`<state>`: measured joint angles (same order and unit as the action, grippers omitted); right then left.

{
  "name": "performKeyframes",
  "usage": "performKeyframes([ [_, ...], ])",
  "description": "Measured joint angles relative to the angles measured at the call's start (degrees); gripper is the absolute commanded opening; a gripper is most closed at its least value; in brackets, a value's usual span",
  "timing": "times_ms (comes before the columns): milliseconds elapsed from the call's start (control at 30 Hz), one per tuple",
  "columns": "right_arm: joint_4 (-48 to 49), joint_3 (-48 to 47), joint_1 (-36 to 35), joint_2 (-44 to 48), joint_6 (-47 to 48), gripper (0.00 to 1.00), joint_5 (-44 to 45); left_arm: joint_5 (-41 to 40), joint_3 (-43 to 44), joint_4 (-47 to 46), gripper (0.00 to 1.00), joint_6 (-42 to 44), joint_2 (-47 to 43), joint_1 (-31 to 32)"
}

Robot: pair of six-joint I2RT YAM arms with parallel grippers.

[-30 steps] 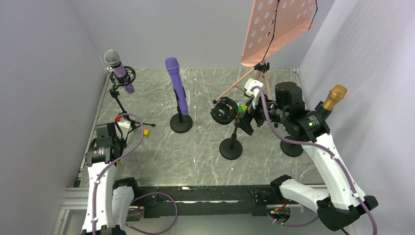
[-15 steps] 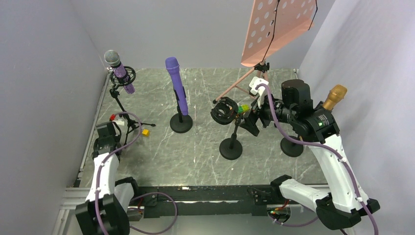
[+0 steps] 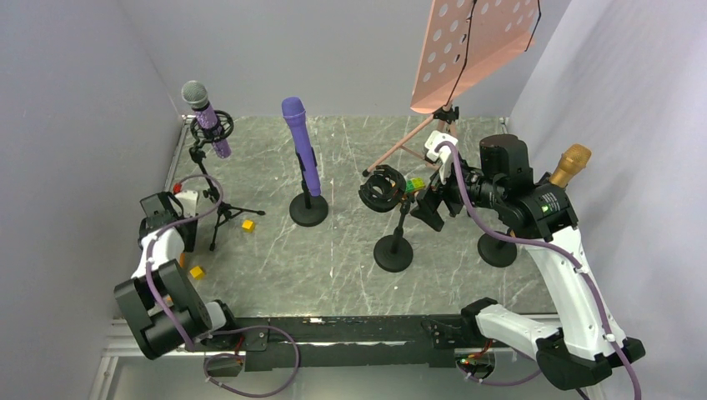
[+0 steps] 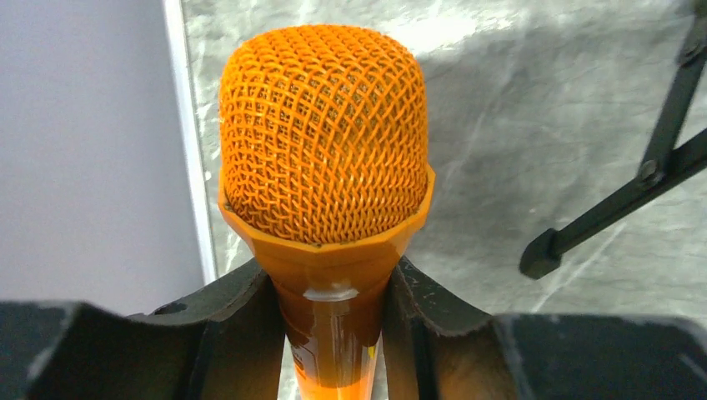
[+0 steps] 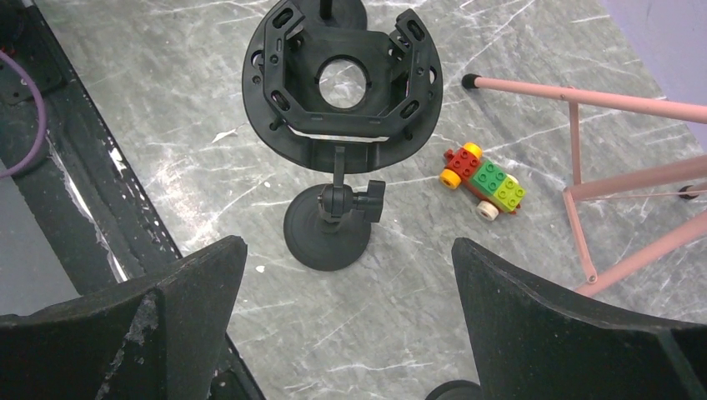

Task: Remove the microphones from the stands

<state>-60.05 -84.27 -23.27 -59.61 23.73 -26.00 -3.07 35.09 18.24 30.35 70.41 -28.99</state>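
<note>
Left gripper [image 4: 333,333]: clamped on the neck of the orange mesh-headed microphone [image 4: 325,142], off any stand, by the desk's left edge.
Right gripper [image 5: 348,283]: fingers wide apart, holding nothing, facing the empty black ring-shaped microphone stand [image 5: 342,83].
Nearby: black tripod leg [image 4: 617,208]; coloured toy-brick car [image 5: 485,182].

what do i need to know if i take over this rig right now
Left gripper: shut on the orange microphone, near the table's left edge.
Right gripper: open, hovering over the empty shock-mount stand, touching nothing.
Done: the orange microphone is off any stand and in the grip.
Left: probably just set it down on the table and release.
</note>
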Motion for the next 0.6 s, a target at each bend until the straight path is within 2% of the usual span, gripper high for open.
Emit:
performKeyframes([
  [67,0.02,0.00,0.17,0.02,0.09,1.00,-0.02,2.78,1.64,1.01,0.28,-0.50,1.97,-0.37],
  [200,0.02,0.00,1.01,0.22,0.13,1.00,0.00,6.14,3.15,3.15,0.43,-1.62,5.35,-0.85],
  [300,0.02,0.00,1.46,0.59,0.28,1.00,0.04,6.82,3.39,4.57,0.48,-2.16,7.67,-1.01],
  [500,0.07,0.15,1.99,1.38,0.33,1.00,0.00,6.93,3.54,5.62,0.50,-2.56,8.41,-1.44],
  [600,0.09,0.46,2.36,1.68,0.33,1.00,-0.07,6.93,3.32,5.60,0.55,-2.45,8.15,-1.92],
])
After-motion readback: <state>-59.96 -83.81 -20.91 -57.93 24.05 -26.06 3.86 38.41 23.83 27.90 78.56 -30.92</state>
